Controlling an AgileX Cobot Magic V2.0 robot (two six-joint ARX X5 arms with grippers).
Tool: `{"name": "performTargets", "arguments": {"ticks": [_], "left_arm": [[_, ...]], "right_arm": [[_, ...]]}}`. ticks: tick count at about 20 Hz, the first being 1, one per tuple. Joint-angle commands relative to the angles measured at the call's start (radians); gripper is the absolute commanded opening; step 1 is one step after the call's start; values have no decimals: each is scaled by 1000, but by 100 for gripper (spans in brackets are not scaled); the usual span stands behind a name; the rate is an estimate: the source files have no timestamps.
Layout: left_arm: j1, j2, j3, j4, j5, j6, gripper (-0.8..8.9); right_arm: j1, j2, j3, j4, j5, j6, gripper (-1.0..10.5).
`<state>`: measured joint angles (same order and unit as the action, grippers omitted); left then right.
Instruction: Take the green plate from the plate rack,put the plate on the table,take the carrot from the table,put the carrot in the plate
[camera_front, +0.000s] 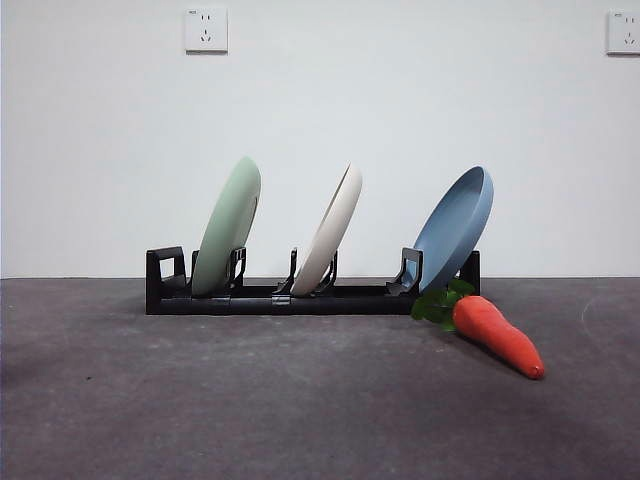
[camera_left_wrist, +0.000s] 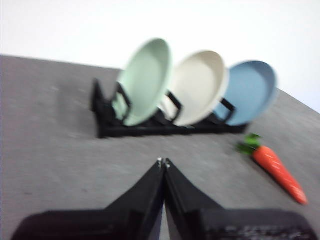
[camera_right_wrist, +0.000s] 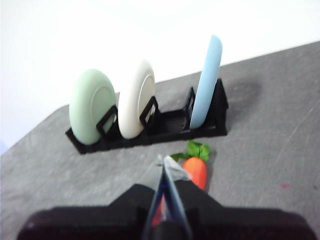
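Dark grey table (camera_front: 200, 400) under a white wall (camera_front: 400, 100); both claws (camera_left_wrist: 163, 161) (camera_right_wrist: 165, 162) closed, empty.

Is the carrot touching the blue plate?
Cannot tell. In the front view the carrot's leaves overlap the blue plate's bottom edge, but they may only lie in front. The left wrist view suggests a gap, but it is blurry.

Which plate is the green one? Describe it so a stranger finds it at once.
Find the long black rack on the grey table, with three plates leaning in its slots. The green plate is the end one, farthest from the carrot. It is pale mint; its neighbour is the cream plate, and the blue plate stands at the carrot's end.
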<state>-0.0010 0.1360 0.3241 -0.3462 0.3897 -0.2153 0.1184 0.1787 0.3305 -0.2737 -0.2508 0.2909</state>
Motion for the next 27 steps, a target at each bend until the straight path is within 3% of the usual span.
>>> {"name": "performTargets", "arguments": {"ticks": [1,14,17,20,21,22,23,24,25,26,27], "left_arm": [[2,63,61,-31,78,4,-7],[2,347,377,-274,334,195,-7],[1,389,446,-360,357,261,-7],[1,423,504,-417,356,281,-3],[1,427,512,-417,349,280,16],[1,432,517,-418,345,275,128],[1,433,518,-418,343,268,332],[1,435,518,-418,343,267,537],[1,436,518,-418,343,267,607],[1,436,518,-417,343,267,604],[1,438,518,-412,342,267,604]], "right_arm": [[2,84,89,-53,-45,-70,-11],[3,474,537,-536,-261,-433,-11],[3,534,607,-616,-322,-483,-11],[3,567,632,-625,-327,-484,-1],[3,570,632,-625,-325,-483,6],[3,572,632,-625,-326,-483,29],[3,572,632,-625,-325,-483,150],[3,572,633,-624,-325,-483,344],[3,572,633,-624,-323,-483,555],[3,572,633,-624,-323,-482,689],[3,572,633,-624,-323,-480,695]]}}
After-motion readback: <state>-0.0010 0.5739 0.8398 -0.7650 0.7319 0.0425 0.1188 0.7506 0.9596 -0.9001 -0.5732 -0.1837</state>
